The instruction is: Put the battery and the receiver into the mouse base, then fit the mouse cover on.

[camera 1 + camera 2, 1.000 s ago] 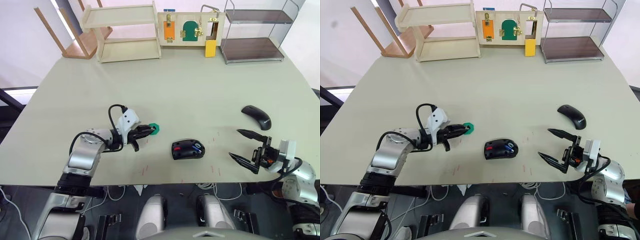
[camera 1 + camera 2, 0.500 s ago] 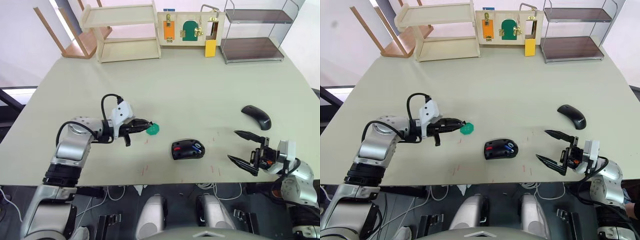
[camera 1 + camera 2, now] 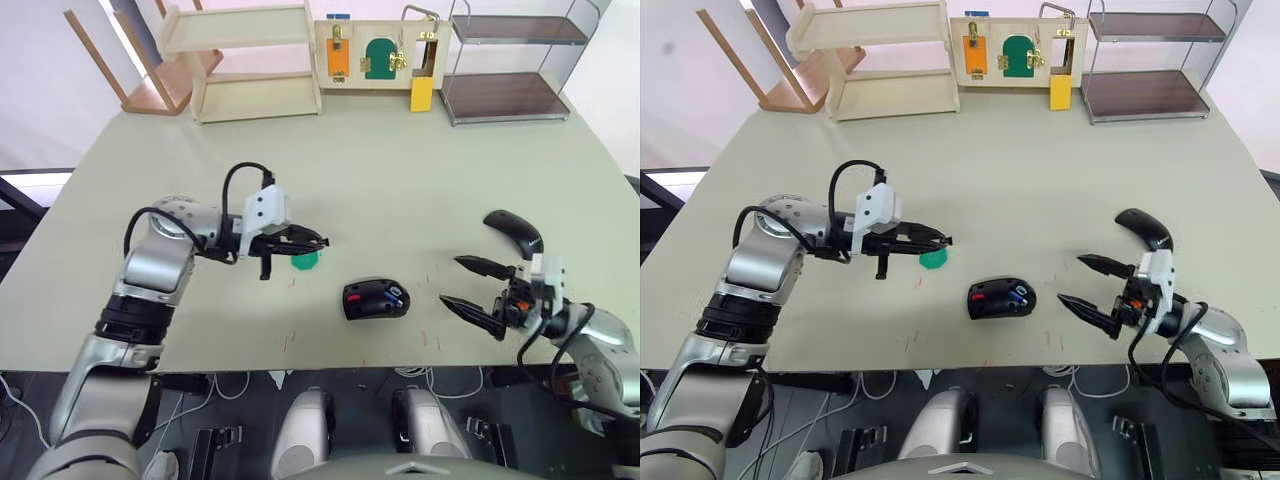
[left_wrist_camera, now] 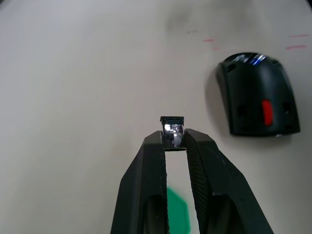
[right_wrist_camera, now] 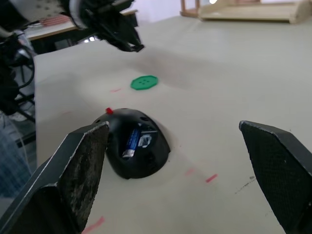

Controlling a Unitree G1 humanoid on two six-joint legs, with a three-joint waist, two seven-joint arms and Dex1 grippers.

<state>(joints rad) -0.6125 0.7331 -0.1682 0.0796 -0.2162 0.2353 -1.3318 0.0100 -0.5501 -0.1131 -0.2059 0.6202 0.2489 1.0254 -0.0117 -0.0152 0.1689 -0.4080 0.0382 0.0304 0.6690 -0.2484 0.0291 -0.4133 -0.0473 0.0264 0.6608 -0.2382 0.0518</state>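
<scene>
The black mouse base [image 3: 376,298] lies at the table's front centre with a red part inside and the blue battery [image 5: 132,138] seated in its compartment. My left gripper [image 3: 318,241] hovers above the green octagonal tray [image 3: 305,262], shut on the tiny receiver [image 4: 173,132], left of the mouse base [image 4: 257,100]. My right gripper [image 3: 470,288] stands wide open to the right of the base, nothing between its fingers. The glossy black mouse cover [image 3: 514,231] lies behind the right gripper.
A wooden shelf [image 3: 245,62], a latch board [image 3: 380,55] and a wire rack [image 3: 505,60] stand along the far table edge. Small red marks [image 3: 432,272] dot the table near the base.
My left gripper rose off the green tray with the receiver and moved right toward the mouse base. My right gripper shifted left, still open.
</scene>
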